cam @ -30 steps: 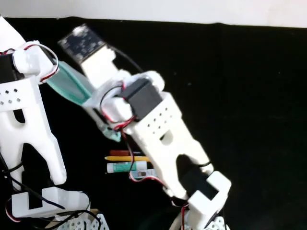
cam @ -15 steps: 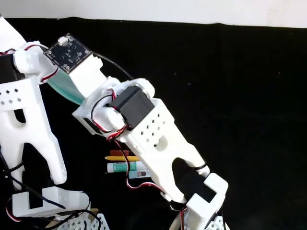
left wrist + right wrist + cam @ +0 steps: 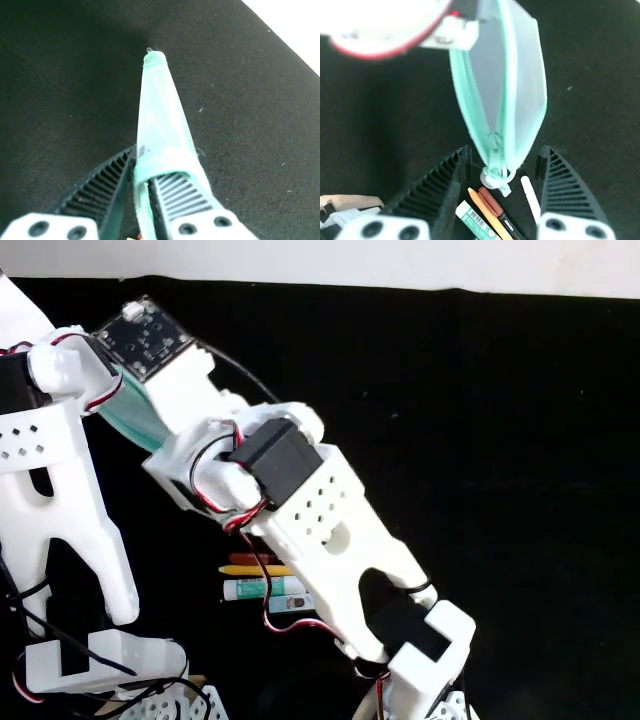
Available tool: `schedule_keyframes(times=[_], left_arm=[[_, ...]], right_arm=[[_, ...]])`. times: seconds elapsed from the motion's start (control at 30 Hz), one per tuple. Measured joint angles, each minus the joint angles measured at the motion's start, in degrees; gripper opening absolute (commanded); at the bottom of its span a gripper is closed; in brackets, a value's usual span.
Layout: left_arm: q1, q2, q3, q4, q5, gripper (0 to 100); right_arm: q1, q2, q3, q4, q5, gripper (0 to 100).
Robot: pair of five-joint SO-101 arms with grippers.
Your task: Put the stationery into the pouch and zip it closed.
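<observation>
The pouch (image 3: 133, 416), a see-through teal one, is held off the black surface (image 3: 500, 440) at about ten o'clock in the high view, between the two arms. The left gripper (image 3: 146, 167) is pressed together on it, pinching one narrow end flat between its ribbed fingers (image 3: 177, 192) while the rest of the pouch (image 3: 162, 115) sticks out beyond them.

The right gripper (image 3: 504, 150) is spread wide, one finger on either side of the pouch's (image 3: 517, 85) other end, neither one visibly touching it. The zipper pull (image 3: 495, 177) hangs at that end, in the gap between the fingers.

The stationery (image 3: 262, 582) lies on the surface, outside the pouch, at about five o'clock from it and seven o'clock from the middle of the high view, partly under the right arm. It is a tight bundle: a red pen (image 3: 245, 559), a yellow pencil (image 3: 252, 569) just beside it, a green-and-white glue stick (image 3: 258, 588), and a whitish piece just below that. In the right wrist view the first three lie side by side below the zipper pull, the pencil (image 3: 481, 204) touching the pen (image 3: 495, 207).
</observation>
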Motion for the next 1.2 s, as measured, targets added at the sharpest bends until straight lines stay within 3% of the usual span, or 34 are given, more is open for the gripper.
schedule_keyframes(times=[0.27,0.67,0.9,1.2], left_arm=[[0.0,0.0,0.0,0.0,0.0,1],[0.0,0.0,0.0,0.0,0.0,1],[0.0,0.0,0.0,0.0,-1.58,1],[0.0,0.0,0.0,0.0,-1.76,1]], right_arm=[[0.26,-5.19,-4.13,4.31,-3.43,21.7],[-1.93,-14.42,16.97,4.13,-6.95,21.7],[-1.41,-15.65,32.79,-7.91,-5.8,21.7],[-0.53,-31.65,59.08,-32.26,-5.45,21.7]])
